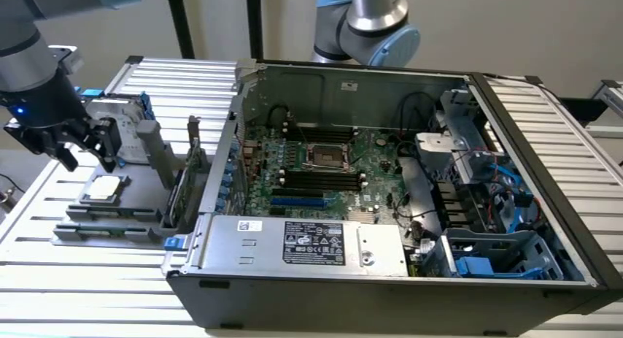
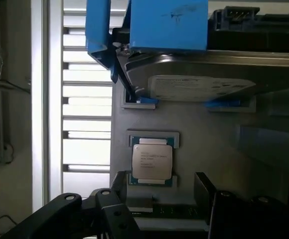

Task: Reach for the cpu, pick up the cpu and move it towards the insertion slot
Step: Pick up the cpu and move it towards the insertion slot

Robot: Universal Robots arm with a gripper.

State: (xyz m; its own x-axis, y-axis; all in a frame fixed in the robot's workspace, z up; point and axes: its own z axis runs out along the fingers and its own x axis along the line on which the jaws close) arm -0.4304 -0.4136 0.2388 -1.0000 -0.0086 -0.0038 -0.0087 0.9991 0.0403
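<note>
The robot's black two-fingered hand hangs with its jaws spread wide and nothing between them. It is poised over the grey fixture block that sits on the white slatted surface, at the exterior view's left of the open black computer case.

The cpu, a small flat square chip with a silver-grey metal top, lies face up in a shallow recess of that block. It is almost straight beneath the hand and not touched by it.

In the wrist view the hand frames the cpu. The two dark fingers reach in on opposite sides of the chip's line, with the chip just ahead of their tips and roughly centred in the gap. Its edges run square to the fingers, so the spread looks aligned with two opposite sides.

Just beyond the chip stands the larger silver hard drive with blue rails, close enough to crowd that side.

The insertion slot, a square socket with a dark centre and silvery frame on the green board, lies well apart, inside the case toward the exterior view's right.
</note>
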